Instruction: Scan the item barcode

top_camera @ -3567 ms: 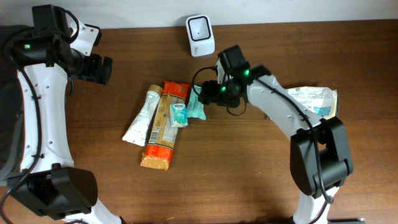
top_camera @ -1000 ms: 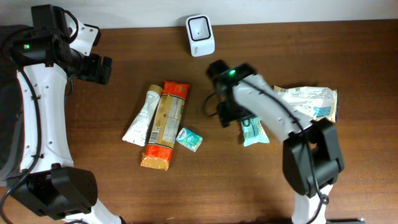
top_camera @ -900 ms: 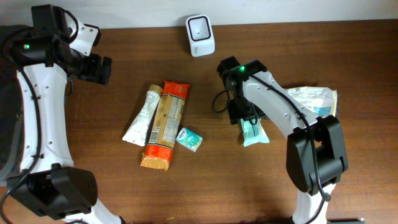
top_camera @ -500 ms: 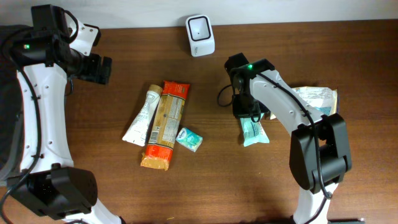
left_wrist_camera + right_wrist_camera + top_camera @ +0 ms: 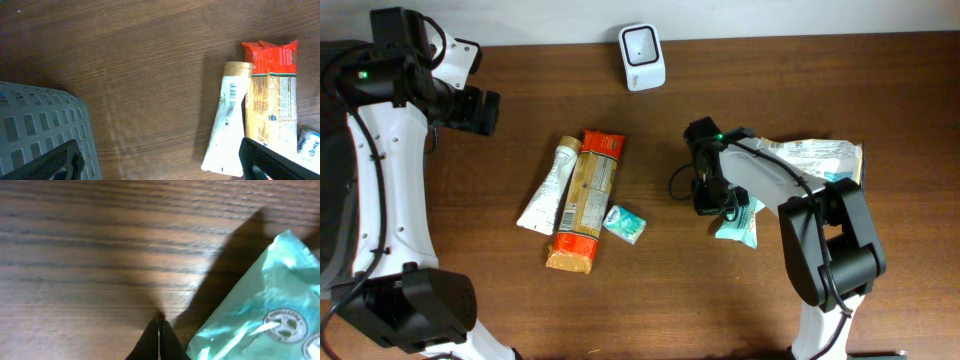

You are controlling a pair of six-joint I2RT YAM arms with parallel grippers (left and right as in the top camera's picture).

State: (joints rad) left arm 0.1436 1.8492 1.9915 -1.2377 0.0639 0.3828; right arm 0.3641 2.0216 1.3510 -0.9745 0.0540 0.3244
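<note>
Fingertips of right end effector [image 5: 159,329] pinched empty beside teal packet [image 5: 250,310] edge; left end effector [image 5: 478,110] wide over table [image 5: 150,75].

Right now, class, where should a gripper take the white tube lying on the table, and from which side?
Likely the white tube just below its cap, from above, across its width: it lies flat, narrowest there, though the tan packet crowds one side.
</note>
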